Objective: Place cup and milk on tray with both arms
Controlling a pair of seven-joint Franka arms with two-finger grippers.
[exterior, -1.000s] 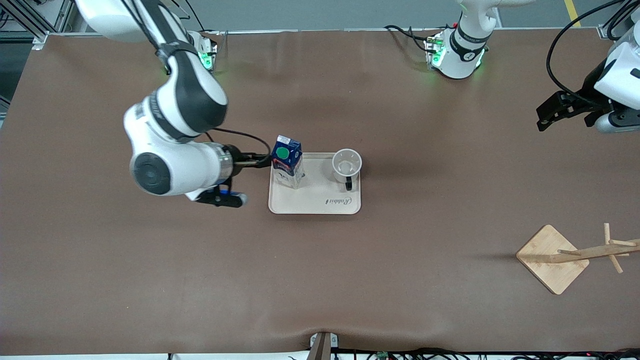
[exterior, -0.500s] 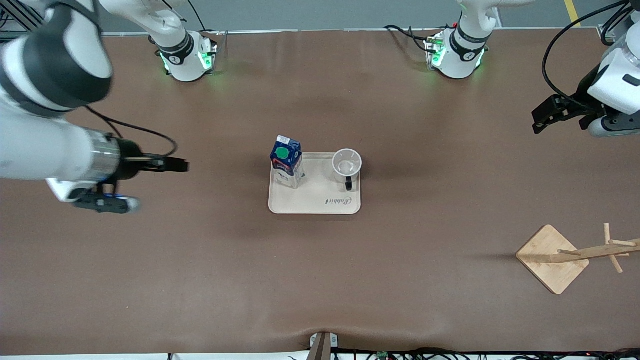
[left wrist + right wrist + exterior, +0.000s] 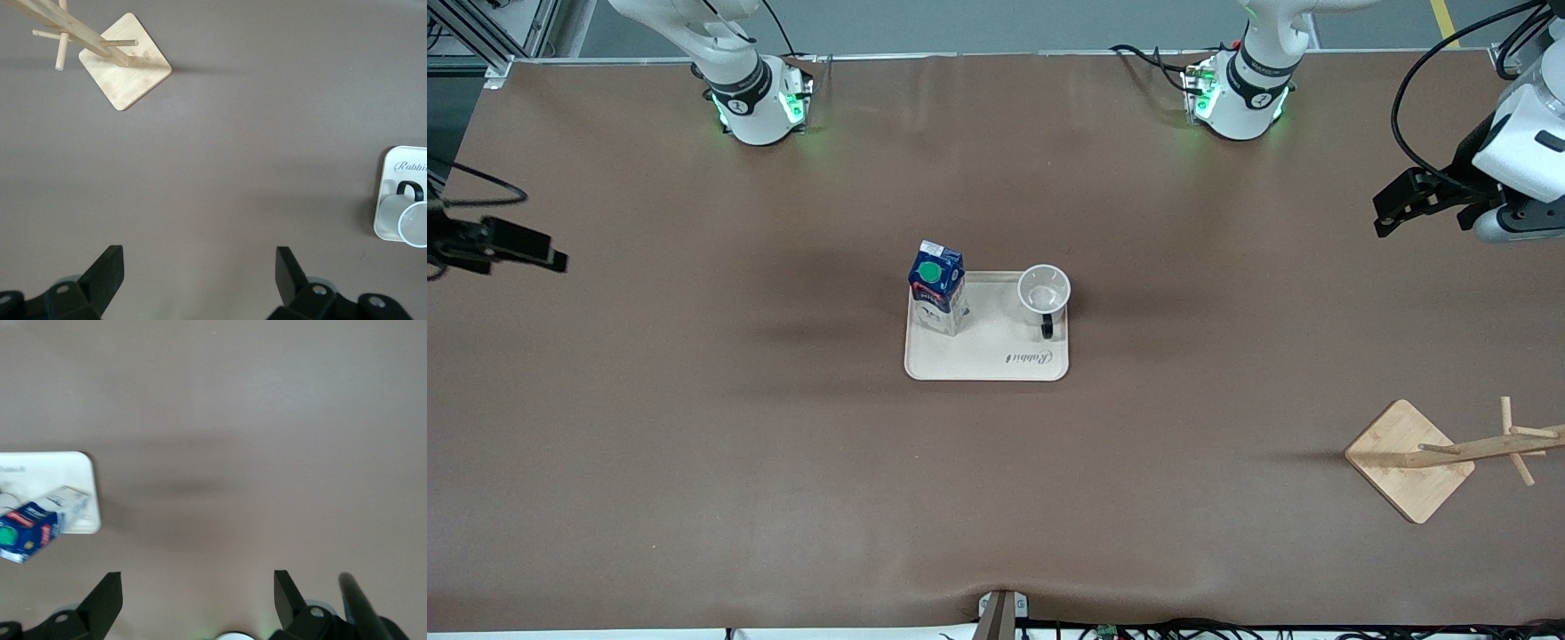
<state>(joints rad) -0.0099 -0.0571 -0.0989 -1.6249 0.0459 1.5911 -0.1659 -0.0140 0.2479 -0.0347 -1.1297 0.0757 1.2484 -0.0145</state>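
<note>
Fingers: both pairs spread wide, holding nothing; left gripper (image 3: 1403,202) over the desk's left-arm end, right gripper (image 3: 516,246) over the right-arm end, both well apart from the load.
Desk (image 3: 694,462): carries everything.
Tray (image 3: 987,360): mid-desk.
Milk (image 3: 937,286): upright on tray.
Cup (image 3: 1044,296): beside it, upright on tray.
Judgement: placement looks finished.
</note>
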